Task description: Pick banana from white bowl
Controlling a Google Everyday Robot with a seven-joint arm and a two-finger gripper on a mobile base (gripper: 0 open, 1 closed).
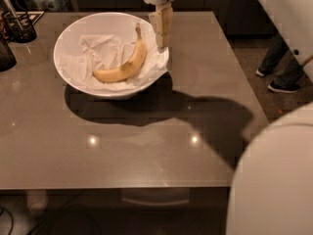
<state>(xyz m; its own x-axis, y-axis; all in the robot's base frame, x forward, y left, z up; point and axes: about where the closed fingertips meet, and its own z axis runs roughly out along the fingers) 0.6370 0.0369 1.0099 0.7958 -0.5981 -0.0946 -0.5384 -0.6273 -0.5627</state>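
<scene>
I see the banana [124, 66] lying on crumpled white paper [98, 45] inside the white bowl [62, 40] on the grey table [146, 151]. The gripper [161, 44] hangs pointing down over the bowl's right rim, just right of the banana's stem end. It is spread open.

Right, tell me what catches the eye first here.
The yellow banana stands out, lying on crumpled white paper inside the white bowl at the far side of the table. The gripper hangs just right of the banana's stem, by the bowl's right rim.
</scene>
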